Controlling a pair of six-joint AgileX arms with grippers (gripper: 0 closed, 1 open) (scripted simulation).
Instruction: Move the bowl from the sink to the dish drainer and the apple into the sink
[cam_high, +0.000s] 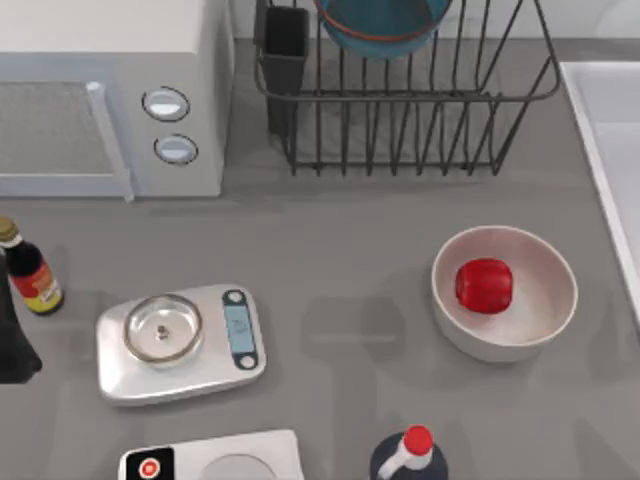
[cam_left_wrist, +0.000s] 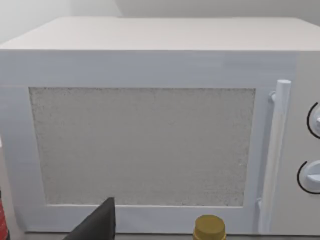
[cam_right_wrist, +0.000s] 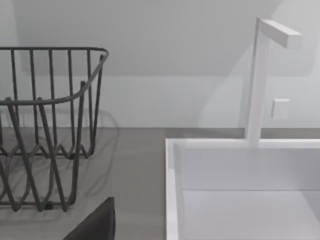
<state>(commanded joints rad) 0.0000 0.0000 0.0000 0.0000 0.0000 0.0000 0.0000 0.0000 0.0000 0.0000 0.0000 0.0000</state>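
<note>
The teal-blue bowl (cam_high: 381, 25) stands in the dish drainer (cam_high: 400, 130) at the far side of the bench (cam_high: 340, 260), held upright among the dark wire bars, with the black utensil cup (cam_high: 284, 55) at the rack's left corner. The apple (cam_high: 484, 285) lies inside the plain white bowl (cam_high: 505, 292), which sits on the bench toward the right, near the sink (cam_high: 610, 150) but apart from its raised white rim. In the right wrist view the sink (cam_right_wrist: 240, 190) shows as a pale basin with a white faucet (cam_right_wrist: 260, 80) rising behind it, the drainer (cam_right_wrist: 45, 125) standing beside it. A dark part of the left arm (cam_high: 12, 330) sits at the bench's left edge, next to a small sauce bottle (cam_high: 28, 268); how wide its claw stands I cannot tell. A dark finger tip (cam_left_wrist: 97, 222) shows before the white microwave (cam_left_wrist: 150, 125) in the left wrist view, and another (cam_right_wrist: 95, 222) in the right wrist view; the right claw's opening cannot be told either. A kitchen scale (cam_high: 180, 340) rests on the bench left of centre.
</note>
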